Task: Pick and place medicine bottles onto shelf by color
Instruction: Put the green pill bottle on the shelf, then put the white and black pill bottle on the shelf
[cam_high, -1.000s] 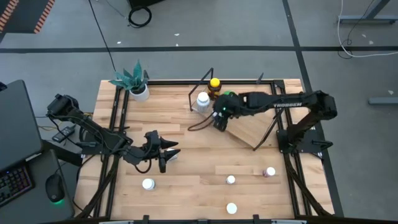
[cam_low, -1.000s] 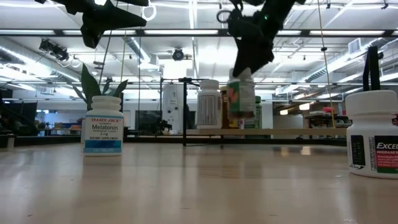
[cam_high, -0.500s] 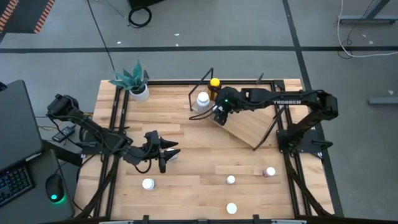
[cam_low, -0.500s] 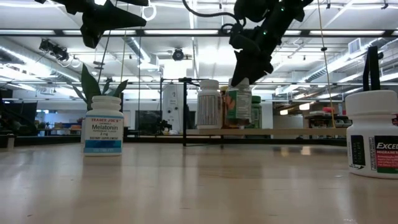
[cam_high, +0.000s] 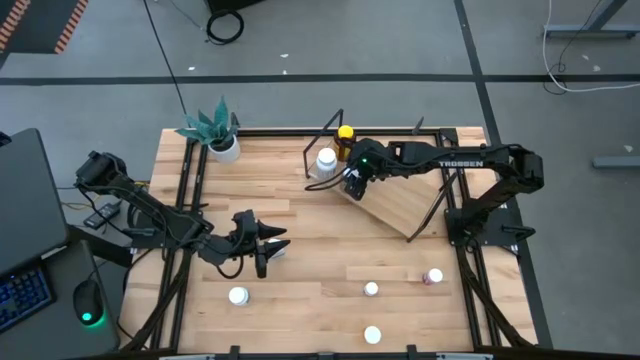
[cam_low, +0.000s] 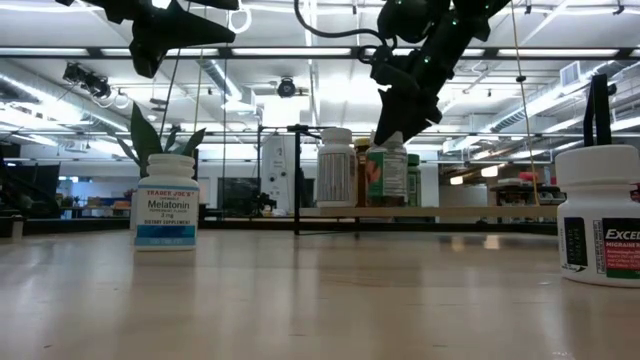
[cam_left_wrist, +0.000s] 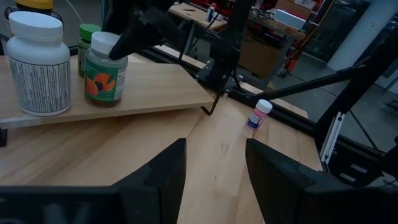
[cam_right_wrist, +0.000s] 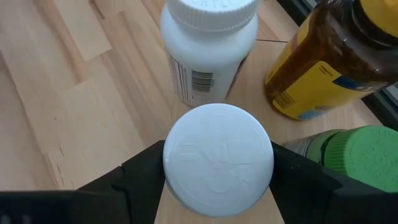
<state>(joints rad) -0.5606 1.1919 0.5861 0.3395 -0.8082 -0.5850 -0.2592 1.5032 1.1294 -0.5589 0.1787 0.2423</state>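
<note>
Setting a white-capped bottle (cam_right_wrist: 218, 158) on the shelf (cam_high: 395, 205), the right gripper (cam_right_wrist: 217, 180) clasps its cap; next, release and lift clear; the left gripper (cam_left_wrist: 214, 171) waits, unclenched.

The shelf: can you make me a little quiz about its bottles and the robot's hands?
1. True or false: the left hand holds a bottle.
2. What colour is the cap of the bottle in the right hand? A green, B white, C yellow.
3. How many bottles are at the shelf, counting the held one?
Key: 1 false, 2 B, 3 four.
</note>
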